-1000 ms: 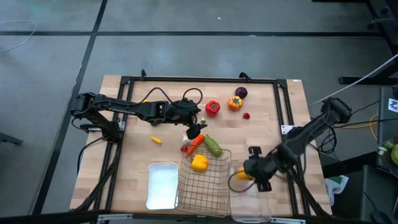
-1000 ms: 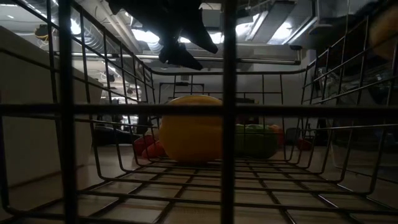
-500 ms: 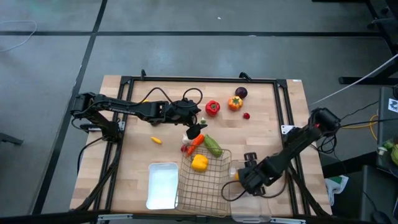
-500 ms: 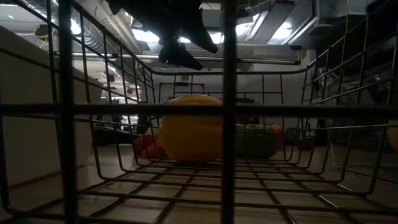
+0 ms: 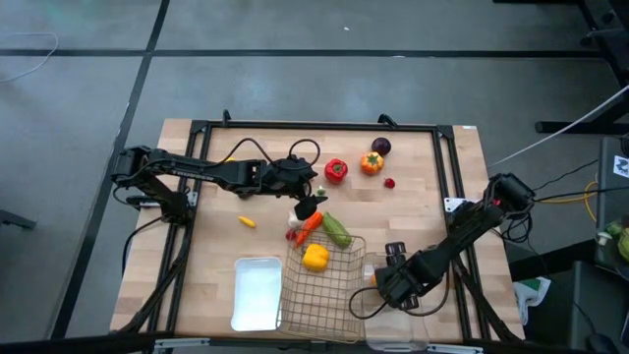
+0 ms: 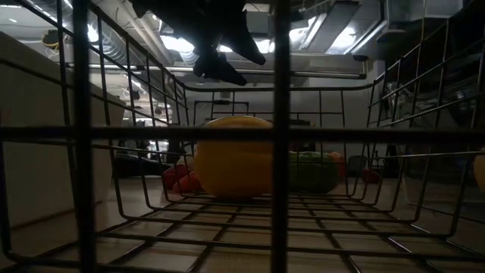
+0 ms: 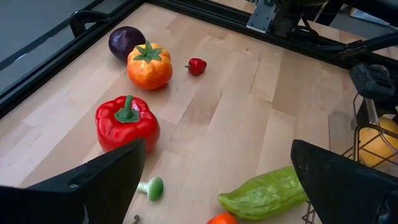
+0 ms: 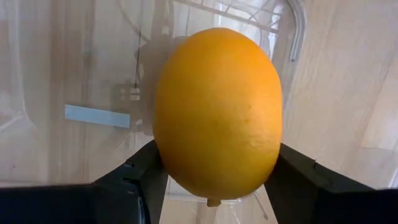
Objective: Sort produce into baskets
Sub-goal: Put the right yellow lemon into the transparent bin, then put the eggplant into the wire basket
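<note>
My right gripper [image 5: 393,285] points down over the clear bin [image 5: 397,320] at the table's near right and is shut on a yellow lemon [image 8: 217,112]. My left gripper [image 7: 217,186] hangs open above the table's middle, over a green cucumber [image 7: 264,196] and next to a red pepper [image 7: 127,121]. A yellow pepper [image 5: 315,258] lies on the floor of the wire basket [image 5: 329,300]. The white tray [image 5: 257,293] sits left of that basket. An orange [image 5: 371,162] pepper, a purple eggplant [image 5: 381,147] and a tiny red ball [image 5: 389,182] rest on the far part of the table. My right gripper pinches the lemon between its two fingers [image 8: 140,183], one on each of its long sides [image 8: 163,155]. The fingers come from above, pointing down. The lemon is down on the clear bin's floor [image 8: 93,93].
A carrot [image 5: 307,225] and a small yellow piece [image 5: 247,222] lie on the wood near my left gripper. A black frame [image 5: 295,125] runs round the table. Bare wood lies at the far left and between the fruit and the bin.
My right gripper has gone down and a little toward the table's near left with the lemon, to the floor of the clear bin. In the low view the lemon has sunk from the upper right to the lower right edge.
</note>
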### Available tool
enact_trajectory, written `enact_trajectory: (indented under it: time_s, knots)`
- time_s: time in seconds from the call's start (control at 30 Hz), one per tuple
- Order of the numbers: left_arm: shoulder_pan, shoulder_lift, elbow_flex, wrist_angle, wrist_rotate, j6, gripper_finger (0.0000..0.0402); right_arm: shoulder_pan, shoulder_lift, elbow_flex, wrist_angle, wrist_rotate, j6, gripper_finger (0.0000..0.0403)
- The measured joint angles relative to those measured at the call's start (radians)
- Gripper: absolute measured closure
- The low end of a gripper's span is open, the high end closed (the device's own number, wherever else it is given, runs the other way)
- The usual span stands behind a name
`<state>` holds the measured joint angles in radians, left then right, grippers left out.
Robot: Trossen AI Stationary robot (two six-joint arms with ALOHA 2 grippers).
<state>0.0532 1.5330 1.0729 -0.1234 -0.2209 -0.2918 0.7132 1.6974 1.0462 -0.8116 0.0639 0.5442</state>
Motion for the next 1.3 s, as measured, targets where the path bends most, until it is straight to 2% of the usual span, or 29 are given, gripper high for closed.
enact_trajectory:
  time_s: [0.17,0.43,0.6,1.3]
  knots:
    - [0.000,0.000,0.000,0.000,0.000,-0.013,0.0004,0.000,0.000,0.000,0.001,-0.001,0.001,0.0177]
    - [0.000,0.000,0.000,0.000,0.000,0.003,0.0004,0.000,0.000,0.001,-0.002,0.005,0.001,0.0103]
    - [0.000,0.000,0.000,0.000,0.000,0.003,0.0004,0.000,0.001,0.001,0.000,0.004,0.002,0.0080]
    - [-0.001,0.000,0.000,0.000,0.000,0.002,0.0004,0.000,0.002,0.070,-0.041,-0.067,0.002,0.0075]
